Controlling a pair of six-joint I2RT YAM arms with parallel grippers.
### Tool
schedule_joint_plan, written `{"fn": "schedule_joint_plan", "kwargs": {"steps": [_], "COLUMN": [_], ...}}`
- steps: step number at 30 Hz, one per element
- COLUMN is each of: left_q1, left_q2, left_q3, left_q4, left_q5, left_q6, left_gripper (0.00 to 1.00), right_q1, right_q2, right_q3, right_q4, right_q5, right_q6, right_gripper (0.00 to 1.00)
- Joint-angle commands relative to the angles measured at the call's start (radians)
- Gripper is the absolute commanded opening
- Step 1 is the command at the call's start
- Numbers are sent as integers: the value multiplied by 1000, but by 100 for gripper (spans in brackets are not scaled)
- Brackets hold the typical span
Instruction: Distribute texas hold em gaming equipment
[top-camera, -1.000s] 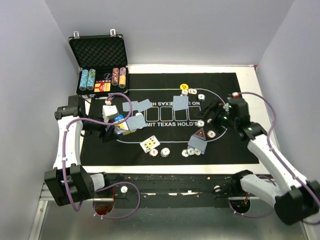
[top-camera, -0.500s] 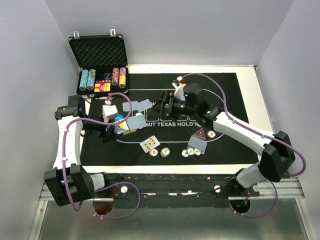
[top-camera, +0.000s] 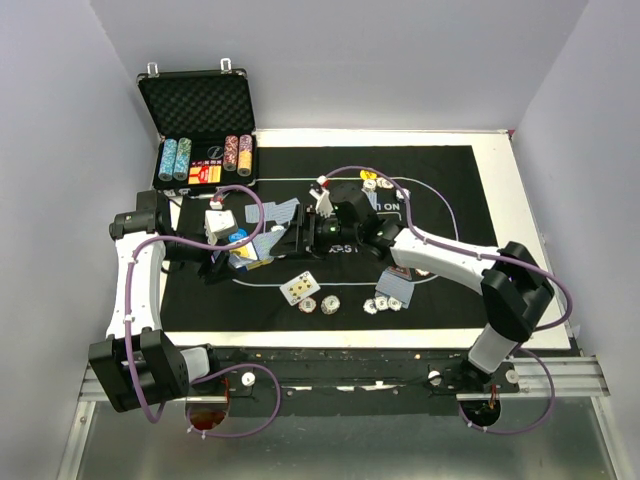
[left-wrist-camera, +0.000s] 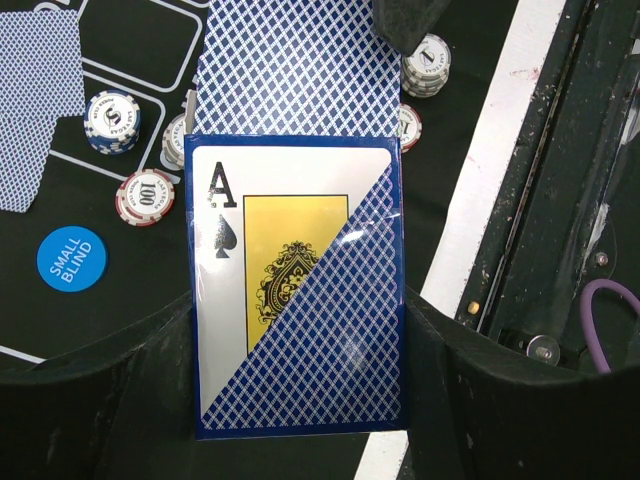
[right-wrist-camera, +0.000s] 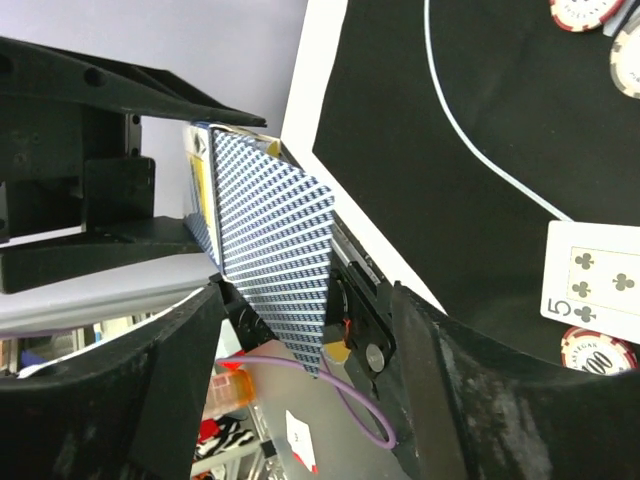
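At the left end of the mat (top-camera: 455, 290), the left hand (left-wrist-camera: 300, 335) is clamped tight on the card box (left-wrist-camera: 290, 230), w/ one blue-backed card (left-wrist-camera: 300, 70) sticking out the top. The right hand (right-wrist-camera: 305, 320) sits at the box, fingers wide apart either side of that card, not pinching it and holding nothing.

Doing it well, as I judge it:
- Close only on the exposed part of the card, pads flat on front & back, clear of the box lip.
- Pull straight along the box's length so it slides out w/o bending.
- Left hand holds the box steady.
- Check just 1 card comes out, then lay it at a seat short of cards.

Counts:
- Loose cards, top view: 1 face-up card (top-camera: 300, 288) and at least 3 face-down cards (top-camera: 285, 210), poss. more under the right arm.
- Chips (top-camera: 325, 304) along the mat's near edge: approx 4, too small to be sure.
- Left wrist view: 5 chip spots round the box and 1 blue button (left-wrist-camera: 72, 258).
- Case (top-camera: 195, 100): 4 chip stacks.
- Yellow button & red marker: can't make out.
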Motion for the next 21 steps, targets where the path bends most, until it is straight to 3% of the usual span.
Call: {"fn": "schedule_joint_plan", "kwargs": {"steps": [1, 4, 8, 12, 21], "left_q1": [-4, -6, -4, -4, -4], "left_q2": [-14, -16, -16, -14, -21], "left_q3": [34, 31, 31, 34, 33], "left_q4": [-280, -280, -280, -280, -280], "left_q5": [58, 56, 56, 58, 56], "left_q6": [6, 6, 7, 4, 3], "left_gripper": [12, 12, 12, 12, 12], "right_q1": [6, 6, 7, 6, -29], "right_q2": [7, -3, -19, -17, -65], "right_q3": [10, -9, -38, -53, -98], "right_q4": [86, 112, 145, 154, 131], "right_q5": [-30, -25, -13, -15, 1], "right_q6": [45, 61, 90, 100, 96], "right_gripper": [72, 66, 48, 39, 35]}}
